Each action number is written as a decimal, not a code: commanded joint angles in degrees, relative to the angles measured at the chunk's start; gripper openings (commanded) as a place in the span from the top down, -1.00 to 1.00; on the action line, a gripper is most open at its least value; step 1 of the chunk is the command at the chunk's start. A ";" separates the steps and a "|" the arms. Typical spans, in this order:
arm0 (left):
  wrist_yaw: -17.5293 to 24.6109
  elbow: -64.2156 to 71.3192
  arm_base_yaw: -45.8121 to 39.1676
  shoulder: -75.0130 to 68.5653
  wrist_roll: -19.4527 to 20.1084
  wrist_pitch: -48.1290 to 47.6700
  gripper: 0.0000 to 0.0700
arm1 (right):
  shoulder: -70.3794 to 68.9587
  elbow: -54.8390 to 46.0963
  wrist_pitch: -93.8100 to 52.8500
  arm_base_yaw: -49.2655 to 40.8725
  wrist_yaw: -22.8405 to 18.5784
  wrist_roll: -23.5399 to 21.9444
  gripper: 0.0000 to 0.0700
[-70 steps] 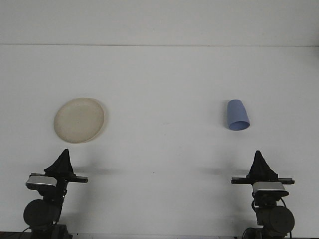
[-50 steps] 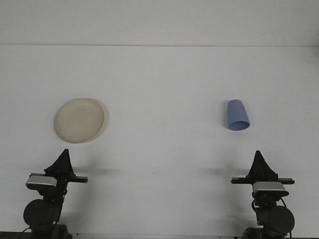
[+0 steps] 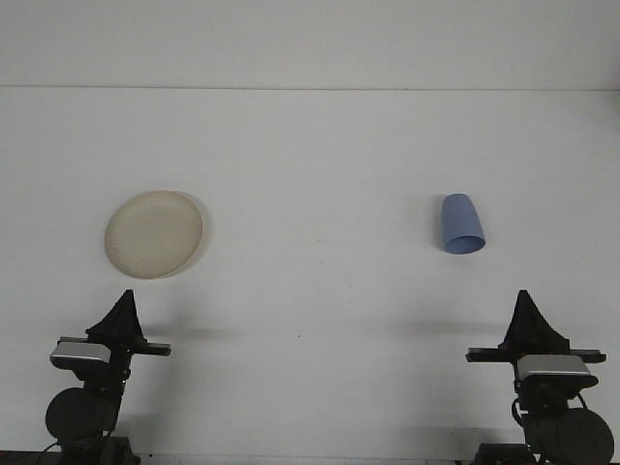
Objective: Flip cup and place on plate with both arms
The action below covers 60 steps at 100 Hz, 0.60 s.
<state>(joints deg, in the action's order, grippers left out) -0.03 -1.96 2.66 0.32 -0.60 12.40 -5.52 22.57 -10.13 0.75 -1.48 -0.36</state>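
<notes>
The blue cup lies on its side right of centre on the white desk, its wide mouth toward the lower edge of the frame. It sits well above the right gripper at lower right and slightly to its left, clearly apart from it. The cream plate lies at mid-left, above the left gripper at lower left, also apart. Neither gripper touches anything; from this angle I cannot tell how either one is set.
</notes>
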 commanded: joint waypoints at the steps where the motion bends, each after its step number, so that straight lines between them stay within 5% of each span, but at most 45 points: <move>1: 0.04 1.16 -0.07 -0.13 -0.11 0.55 0.97 | -2.93 4.50 -2.89 0.00 -0.04 0.24 1.00; 35: 0.04 1.16 -0.07 -0.13 -0.11 0.55 0.97 | -24.76 29.11 -29.75 0.00 -0.02 0.42 1.00; 60: 0.04 1.16 -0.07 -0.13 -0.11 0.55 0.97 | -35.63 37.03 -38.42 0.00 -0.02 0.07 1.00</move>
<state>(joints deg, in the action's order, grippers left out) -0.03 -1.96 2.66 0.32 -0.60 12.40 -39.79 58.39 -48.27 0.75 -1.48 -0.25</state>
